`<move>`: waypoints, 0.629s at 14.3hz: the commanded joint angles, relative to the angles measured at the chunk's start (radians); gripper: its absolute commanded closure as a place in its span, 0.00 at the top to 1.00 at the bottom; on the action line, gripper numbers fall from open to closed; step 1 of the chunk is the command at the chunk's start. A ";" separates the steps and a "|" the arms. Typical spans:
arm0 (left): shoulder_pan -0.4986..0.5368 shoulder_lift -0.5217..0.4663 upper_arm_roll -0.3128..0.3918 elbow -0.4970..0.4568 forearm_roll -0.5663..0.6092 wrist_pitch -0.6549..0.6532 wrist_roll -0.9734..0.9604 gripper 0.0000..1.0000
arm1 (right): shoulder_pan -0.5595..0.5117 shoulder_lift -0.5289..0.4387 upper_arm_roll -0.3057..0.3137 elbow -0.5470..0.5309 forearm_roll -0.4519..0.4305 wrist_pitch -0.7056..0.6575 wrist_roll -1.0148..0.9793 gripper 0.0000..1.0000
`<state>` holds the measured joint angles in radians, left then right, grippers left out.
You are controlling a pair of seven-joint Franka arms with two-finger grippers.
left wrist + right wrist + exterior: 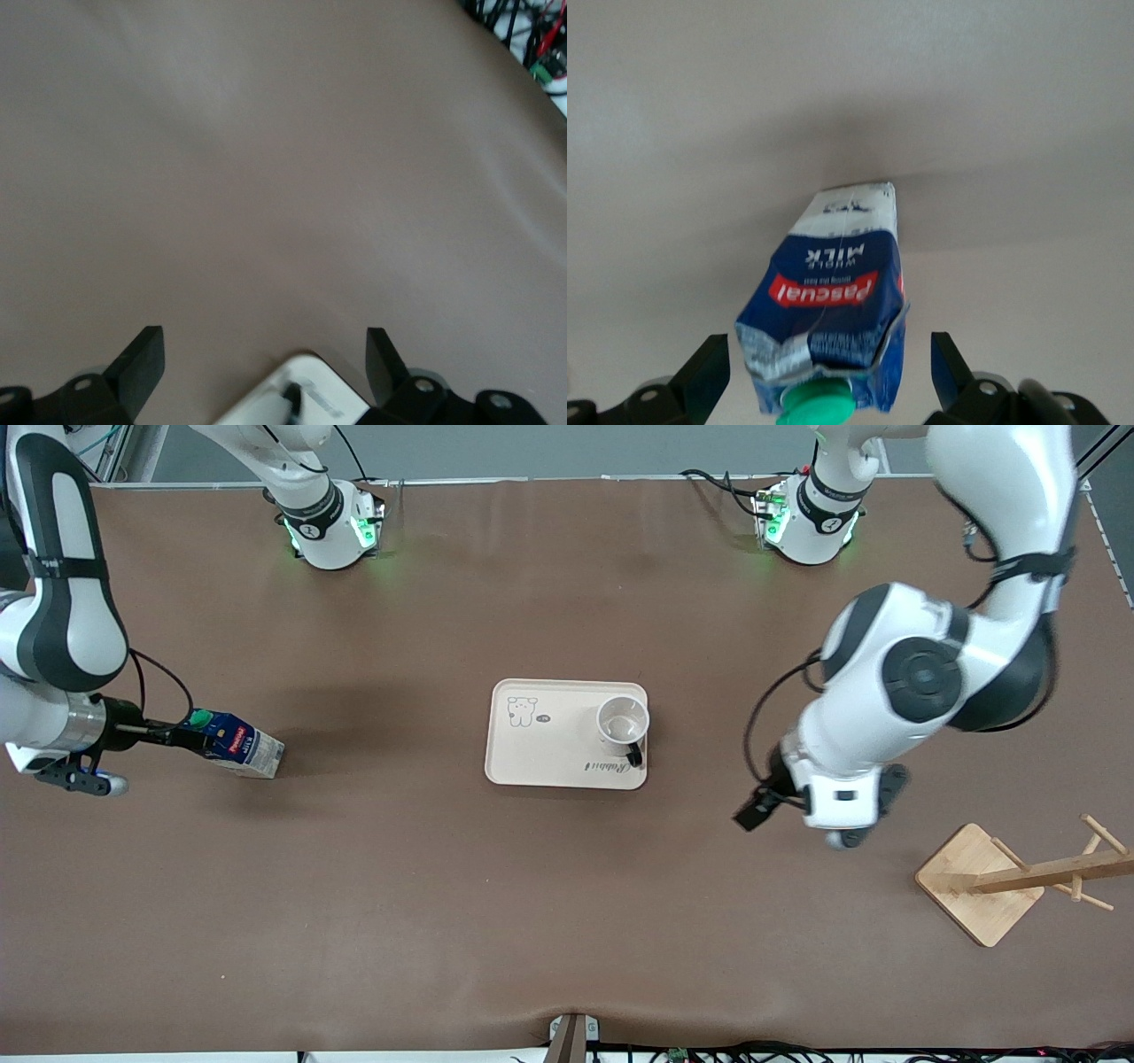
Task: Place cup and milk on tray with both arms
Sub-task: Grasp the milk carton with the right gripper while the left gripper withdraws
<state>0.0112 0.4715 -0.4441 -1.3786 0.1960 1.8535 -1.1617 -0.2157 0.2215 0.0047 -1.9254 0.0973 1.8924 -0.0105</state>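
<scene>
The milk [239,746], a dark-blue carton with a green cap, rests on the table at the right arm's end. My right gripper [183,736] is open at its cap end. In the right wrist view the carton [833,292] lies between the fingers of the right gripper [828,347], with gaps on both sides. The white cup [622,722] stands on the cream tray [540,755] at mid-table, at the tray's end toward the left arm. My left gripper [753,812] is open and empty over bare table beside the tray. The left wrist view shows my left gripper [264,335] and a tray corner [323,398].
A wooden mug stand [979,881] with a square base and pegs stands at the left arm's end, nearer the front camera than the left gripper. Brown table cover surrounds the tray. Cables lie along the table's front edge [673,1052].
</scene>
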 commanded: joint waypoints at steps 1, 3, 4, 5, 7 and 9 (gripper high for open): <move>0.051 -0.050 0.001 -0.013 0.082 -0.043 0.163 1.00 | -0.014 -0.051 0.014 -0.059 0.015 0.011 -0.002 1.00; 0.091 -0.054 0.001 -0.011 0.095 -0.043 0.256 1.00 | -0.013 -0.062 0.014 -0.087 0.015 0.014 -0.002 1.00; 0.116 -0.056 0.002 -0.010 0.097 -0.043 0.320 1.00 | -0.014 -0.059 0.014 -0.101 0.015 0.019 -0.006 1.00; 0.134 -0.056 0.001 -0.008 0.108 -0.043 0.394 1.00 | -0.014 -0.057 0.014 -0.121 0.015 0.036 -0.020 1.00; 0.173 -0.089 0.002 -0.007 0.114 -0.042 0.526 1.00 | -0.011 -0.057 0.015 -0.158 0.015 0.150 -0.026 1.00; 0.213 -0.105 -0.004 -0.004 0.112 -0.043 0.618 1.00 | -0.011 -0.059 0.017 -0.185 0.015 0.209 -0.026 1.00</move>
<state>0.1927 0.4110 -0.4391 -1.3721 0.2897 1.8217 -0.6263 -0.2156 0.1935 0.0090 -2.0597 0.0974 2.0503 -0.0216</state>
